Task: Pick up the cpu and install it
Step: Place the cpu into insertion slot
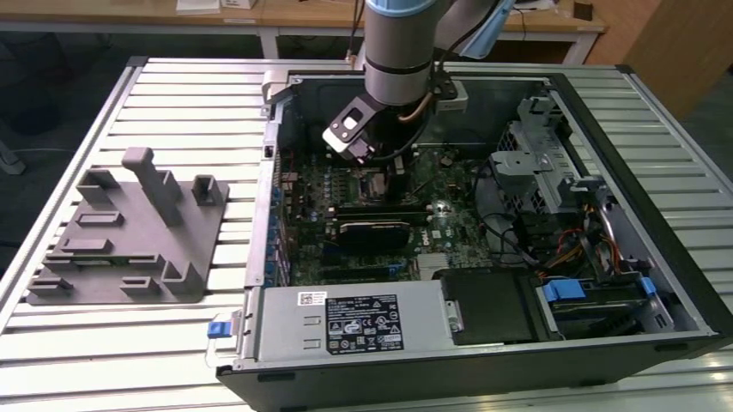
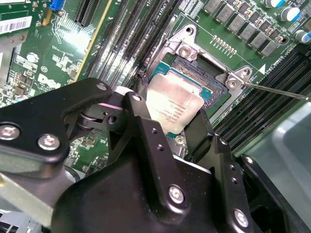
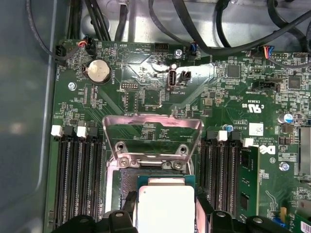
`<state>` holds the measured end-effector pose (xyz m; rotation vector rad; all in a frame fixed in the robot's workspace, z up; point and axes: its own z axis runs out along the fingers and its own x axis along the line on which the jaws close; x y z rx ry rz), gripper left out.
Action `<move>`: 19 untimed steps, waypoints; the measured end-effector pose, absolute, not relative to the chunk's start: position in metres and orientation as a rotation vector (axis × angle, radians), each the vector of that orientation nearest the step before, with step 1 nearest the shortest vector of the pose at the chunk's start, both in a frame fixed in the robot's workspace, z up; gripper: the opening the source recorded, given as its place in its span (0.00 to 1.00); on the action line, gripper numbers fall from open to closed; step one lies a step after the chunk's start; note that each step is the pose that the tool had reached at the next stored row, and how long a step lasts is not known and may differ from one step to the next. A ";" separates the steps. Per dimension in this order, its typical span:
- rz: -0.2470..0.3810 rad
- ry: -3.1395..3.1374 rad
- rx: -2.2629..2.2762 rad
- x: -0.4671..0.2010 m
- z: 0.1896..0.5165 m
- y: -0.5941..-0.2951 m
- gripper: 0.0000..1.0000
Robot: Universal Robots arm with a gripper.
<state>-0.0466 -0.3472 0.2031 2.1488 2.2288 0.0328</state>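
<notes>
Closest to the wrist cameras, we see the black pincer [image 2: 167, 119] closed narrow on the cpu [image 2: 174, 104]. Its fingers [image 2: 140, 127] press against two opposite edges of the pale, metal-topped chip. The cpu is over the open socket [image 2: 193, 65], and we cannot tell whether it rests on the socket bed or is held just clear of it.

In the first wrist view the cpu [image 3: 166, 206] sits between the fingers of the pincer [image 3: 165, 216]. Just beyond it, the shiny metal load plate [image 3: 153, 127] stands swung up. A thin lever wire [image 2: 277, 91] juts out beside the socket. Rows of black memory slots [image 3: 77, 179] flank the socket on both sides. Further across the green motherboard [image 3: 146, 97] is a round coin cell [image 3: 99, 72].

In the exterior view the arm [image 1: 401, 43] reaches down into the open computer case [image 1: 675, 283], with the pincer [image 1: 378, 167] low over the board. The case lies on a slatted metal worktop [image 1: 69, 369]. A grey plastic tray [image 1: 126, 232] sits beside it on the exterior view's left. Beyond the worktop is a wooden desk [image 1: 298, 17].
</notes>
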 end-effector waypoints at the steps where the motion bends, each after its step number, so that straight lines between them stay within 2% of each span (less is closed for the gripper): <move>1: 0.033 2.229 2.149 -0.047 0.203 -0.347 0.55; 19: 0.033 2.229 2.149 -0.047 0.198 -0.336 0.55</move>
